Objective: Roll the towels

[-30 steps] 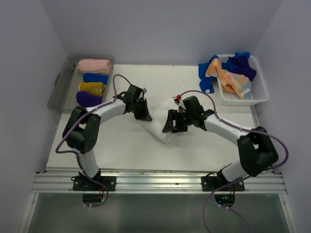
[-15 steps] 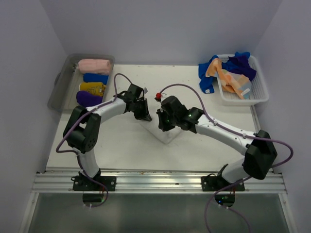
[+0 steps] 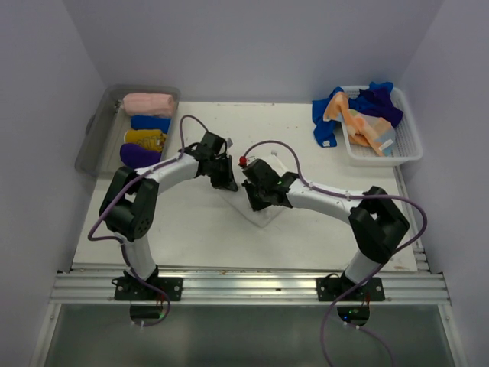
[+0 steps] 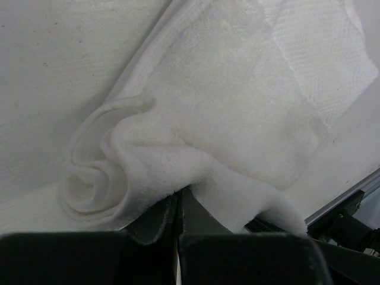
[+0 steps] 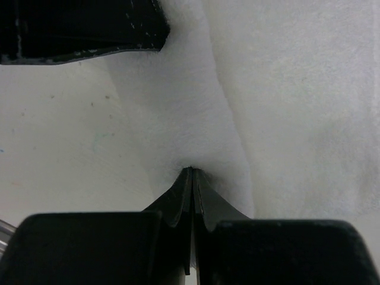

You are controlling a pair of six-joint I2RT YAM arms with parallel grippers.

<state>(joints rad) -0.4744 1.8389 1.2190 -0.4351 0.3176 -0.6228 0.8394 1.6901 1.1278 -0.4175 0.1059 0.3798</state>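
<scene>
White towel [image 4: 237,119] creased, one end curled into a loose roll, edge was pinched by left gripper [image 4: 179,199], nearby fold clamped by right gripper [image 5: 192,173].

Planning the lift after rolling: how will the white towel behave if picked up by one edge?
Probably floppy: the white towel puckers where the left gripper pinches it. Its coiled end looks loose, so it may well unroll when lifted. Pushed, the terry nap would likely bunch on the table rather than slide.
</scene>
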